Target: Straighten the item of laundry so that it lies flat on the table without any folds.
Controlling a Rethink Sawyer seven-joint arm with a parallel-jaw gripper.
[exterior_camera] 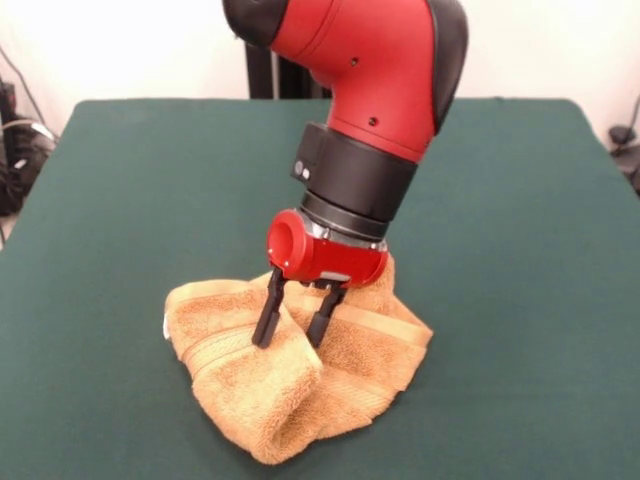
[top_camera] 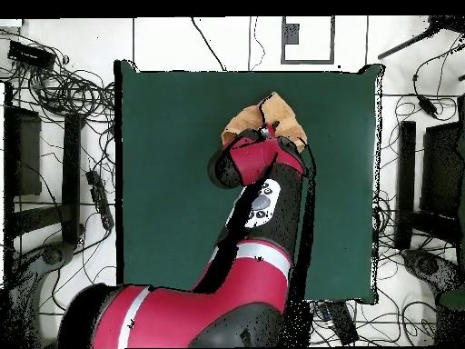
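The golden-orange towel (exterior_camera: 300, 370) lies crumpled and folded over itself on the green table (exterior_camera: 120, 200), near the front edge in the front view. A small white tag shows at its left edge. My gripper (exterior_camera: 297, 330) slants down over the towel, its two black fingers (exterior_camera: 268, 315) open and their tips resting on a raised fold. In the overhead view the towel (top_camera: 245, 118) shows near the table's (top_camera: 163, 182) far edge, mostly hidden under my arm; the gripper is hidden there.
My red and black arm (top_camera: 254, 227) crosses the table from the base in the overhead view. Cables and equipment (top_camera: 54, 91) lie on the floor round the table.
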